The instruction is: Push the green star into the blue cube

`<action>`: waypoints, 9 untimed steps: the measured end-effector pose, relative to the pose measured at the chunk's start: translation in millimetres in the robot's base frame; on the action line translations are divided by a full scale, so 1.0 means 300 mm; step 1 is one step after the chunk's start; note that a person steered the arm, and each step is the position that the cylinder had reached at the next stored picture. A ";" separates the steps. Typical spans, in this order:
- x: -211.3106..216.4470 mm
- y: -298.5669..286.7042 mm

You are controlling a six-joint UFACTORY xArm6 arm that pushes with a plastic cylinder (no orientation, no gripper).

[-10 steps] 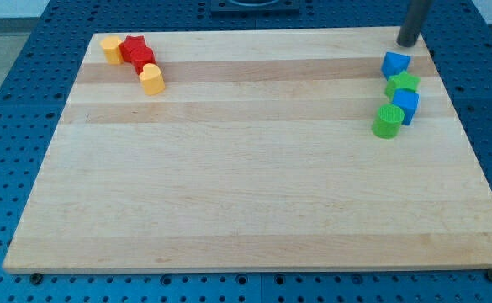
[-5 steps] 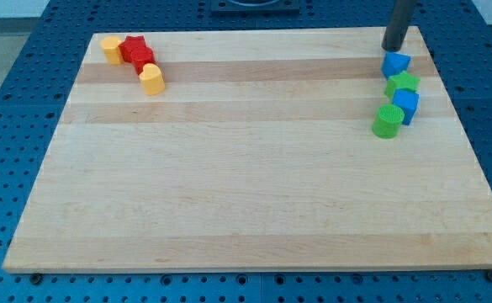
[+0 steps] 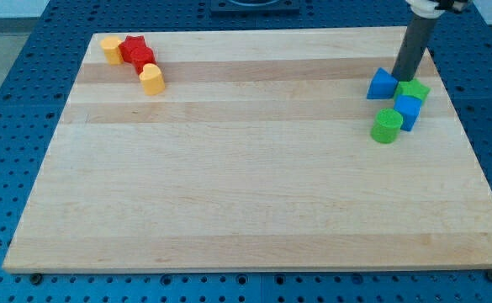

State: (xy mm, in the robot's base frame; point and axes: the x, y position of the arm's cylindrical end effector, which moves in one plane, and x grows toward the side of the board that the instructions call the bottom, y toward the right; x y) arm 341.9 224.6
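Observation:
The green star (image 3: 414, 89) lies near the board's right edge, touching the blue cube (image 3: 408, 110) just below it. My tip (image 3: 404, 77) stands at the star's upper left, between it and a blue triangular block (image 3: 382, 84) on its left. A green cylinder (image 3: 387, 125) sits at the cube's lower left, touching it.
At the board's top left stand a yellow block (image 3: 111, 48), two red blocks (image 3: 134, 48) (image 3: 143, 60) and another yellow block (image 3: 151, 78) in a chain. The wooden board (image 3: 246, 194) rests on a blue perforated table.
My tip moved level from the top right corner into the cluster. It shoved the blue triangular block left and down, and the green star shifted slightly right.

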 end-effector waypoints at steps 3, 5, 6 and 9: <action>-0.155 0.039; -0.107 0.087; -0.107 0.111; 0.042 0.032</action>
